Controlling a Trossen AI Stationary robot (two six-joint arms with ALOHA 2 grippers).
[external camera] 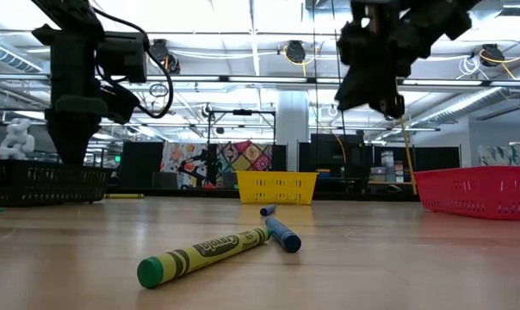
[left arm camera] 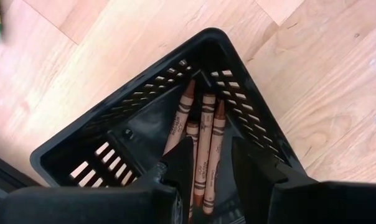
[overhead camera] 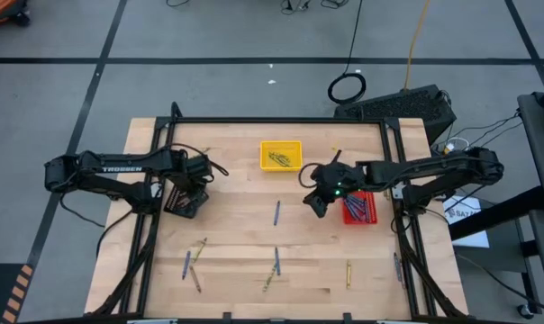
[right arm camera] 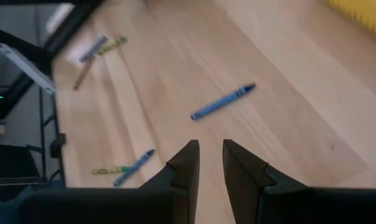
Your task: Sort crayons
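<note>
My left gripper [left arm camera: 211, 149] points straight down into a black tray [left arm camera: 76, 149] at the table's left. It stands open above several brown crayons [left arm camera: 203, 134] that lie on the tray's floor. My right gripper [right arm camera: 211, 148] hangs above the table's middle, beside a red tray [overhead camera: 359, 208] holding blue crayons. It tilts down toward a blue crayon [right arm camera: 223, 101] lying flat on the wood. Its fingers stand a narrow gap apart with nothing between them. A yellow tray [overhead camera: 280, 155] with olive crayons sits at the far middle.
Loose crayons lie flat across the near half of the table: a group at the near left [overhead camera: 193, 264], a pair at the near middle [overhead camera: 274, 268], one yellow [overhead camera: 349, 270] and one at the near right [overhead camera: 396, 265]. A black frame [overhead camera: 281, 121] borders the table.
</note>
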